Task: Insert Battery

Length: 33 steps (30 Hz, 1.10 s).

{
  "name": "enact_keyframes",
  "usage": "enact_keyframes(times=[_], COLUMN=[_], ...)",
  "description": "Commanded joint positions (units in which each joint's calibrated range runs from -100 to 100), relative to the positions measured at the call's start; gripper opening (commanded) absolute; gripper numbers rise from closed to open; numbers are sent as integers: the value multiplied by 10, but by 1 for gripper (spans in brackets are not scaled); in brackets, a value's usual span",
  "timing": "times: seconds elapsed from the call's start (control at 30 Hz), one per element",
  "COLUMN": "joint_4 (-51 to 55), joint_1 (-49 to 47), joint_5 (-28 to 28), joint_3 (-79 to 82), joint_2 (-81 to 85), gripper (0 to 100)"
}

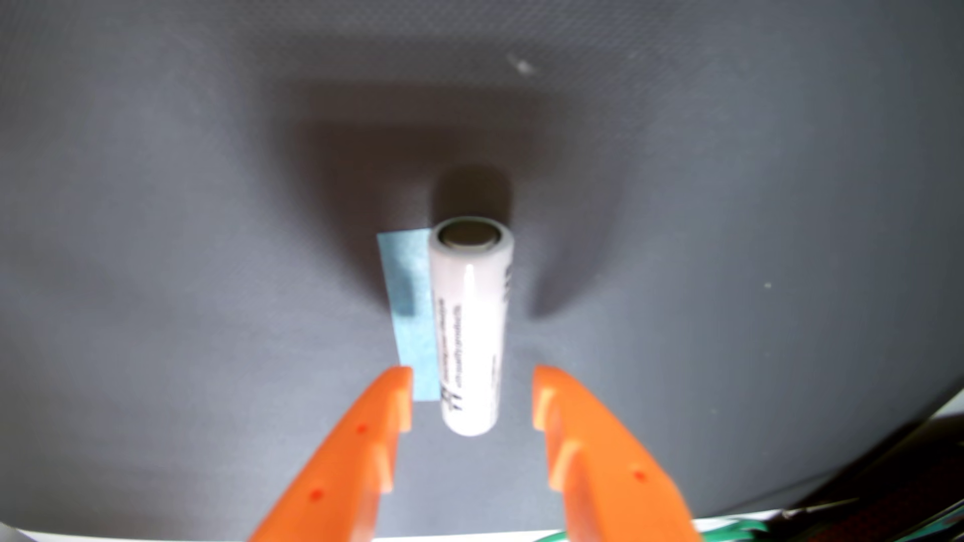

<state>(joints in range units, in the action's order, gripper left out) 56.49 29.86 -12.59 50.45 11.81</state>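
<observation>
battery (471, 333) print blurred, between spread fingers (388, 417).

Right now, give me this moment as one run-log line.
gripper: open, astride near end of battery, no contact seen | battery: white, lying on grey mat | blue tape: beside battery | holder: not in view

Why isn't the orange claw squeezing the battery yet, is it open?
Open. The gripper has its two orange fingers spread apart, with gaps on both sides of the white battery lying between them on the grey mat.
</observation>
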Motion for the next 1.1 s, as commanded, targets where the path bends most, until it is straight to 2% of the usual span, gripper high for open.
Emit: enact_keyframes(times=[0.0,0.5,0.6,0.7,0.97,1.07], joint_4=[-6,21,21,21,23,60], joint_1=[-2,-6,-6,-6,-15,-16], joint_5=[1,19,19,19,20,22], joint_3=[-2,-89,-90,-90,-87,-112], joint_2=[-1,-123,-123,-123,-116,-115], gripper=[14,14,10,2,2,2])
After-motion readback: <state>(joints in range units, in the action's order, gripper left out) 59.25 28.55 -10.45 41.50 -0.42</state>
